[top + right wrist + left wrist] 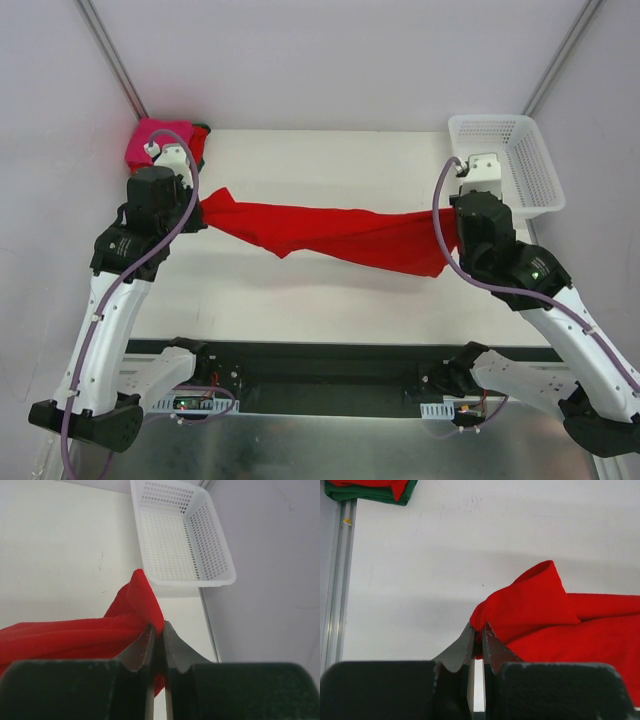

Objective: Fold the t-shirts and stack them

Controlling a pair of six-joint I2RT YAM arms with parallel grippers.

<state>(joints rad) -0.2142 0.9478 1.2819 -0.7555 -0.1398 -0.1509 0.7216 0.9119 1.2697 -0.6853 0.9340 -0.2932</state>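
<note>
You have the bright red cloth t-shirt (330,232) strung across the middle of the white tabletop (330,160). One end is pinched in the left gripper (477,634) and the other in the right gripper (158,627), each clenched on a thin fold of cloth with its jaws all but meeting. The shirt runs between them as a bunched, twisted band rather than a flat sheet, and I cannot tell whether its middle touches the tabletop. Your main risk is the hold: so little cloth sits in each pinch that pulling the arms further apart could tug an end free. Lay it down as it is and the creases will likely get folded in. Mind the white plastic lattice basket (510,150) just beside your right arm. The pile of folded shirts (152,142), hot pink showing, sits in the far left corner. No brand, label or writing is legible.
</note>
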